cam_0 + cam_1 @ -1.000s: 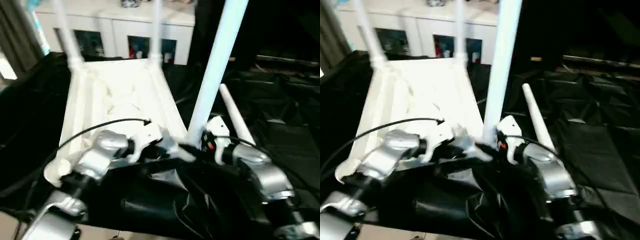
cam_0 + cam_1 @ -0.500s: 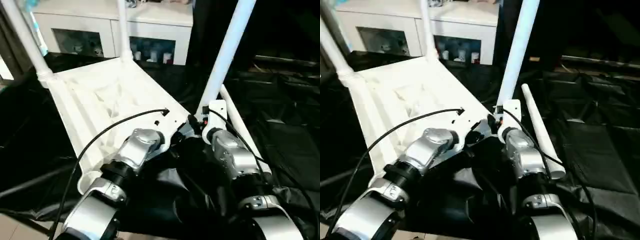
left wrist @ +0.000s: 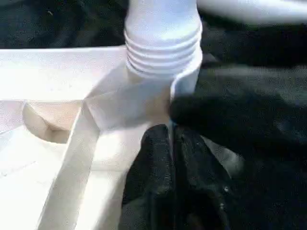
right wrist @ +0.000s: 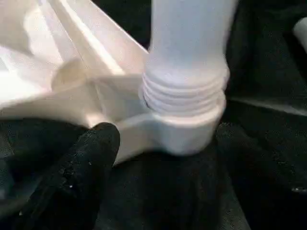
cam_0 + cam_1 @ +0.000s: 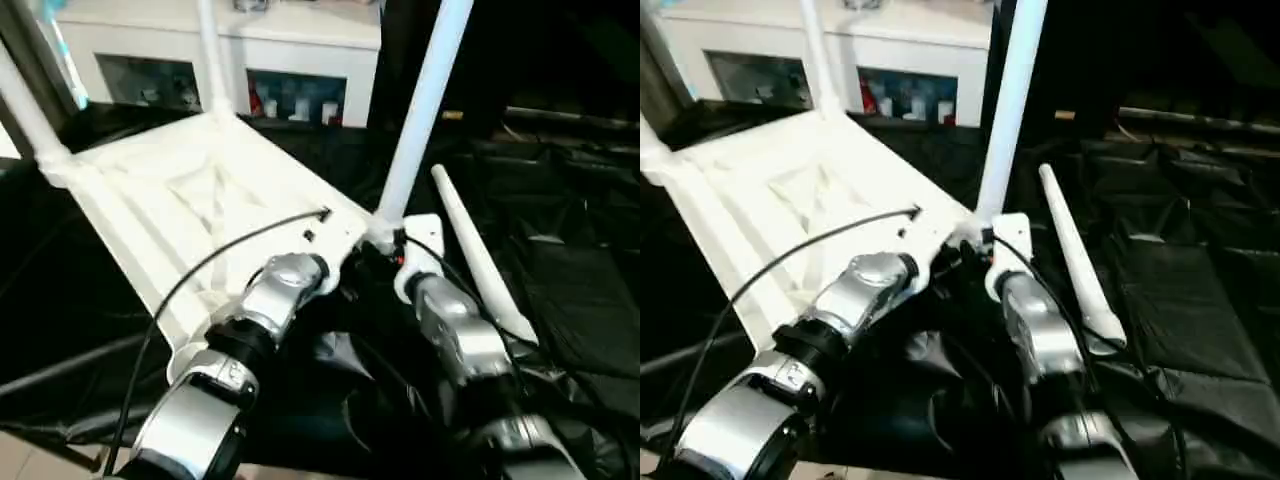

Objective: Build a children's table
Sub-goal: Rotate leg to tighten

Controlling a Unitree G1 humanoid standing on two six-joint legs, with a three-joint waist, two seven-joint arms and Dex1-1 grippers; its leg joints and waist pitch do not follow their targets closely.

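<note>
The white tabletop (image 5: 200, 200) lies ribbed side up on the black sheeting. Two legs (image 5: 210, 50) stand in its far sockets. A third leg (image 5: 420, 110) stands threaded into the near right corner socket (image 5: 380, 232). A loose leg (image 5: 475, 255) lies on the sheeting just right of that corner. My left gripper (image 3: 170, 143) is shut, its tips against the tabletop's wall beside the socket. My right gripper (image 4: 177, 139) is open, with one finger (image 4: 91, 158) close beside the socket and the socket between the jaws.
A white cabinet (image 5: 290, 60) with glass doors stands behind the big table. Black sheeting (image 5: 570, 280) covers the table to the right, in folds. A black cable (image 5: 200, 275) runs from my left arm over the tabletop. The table's near edge shows at the bottom left.
The tabletop has turned on the black sheeting. Both grippers stay at the near right corner socket, where the leg still stands upright.
</note>
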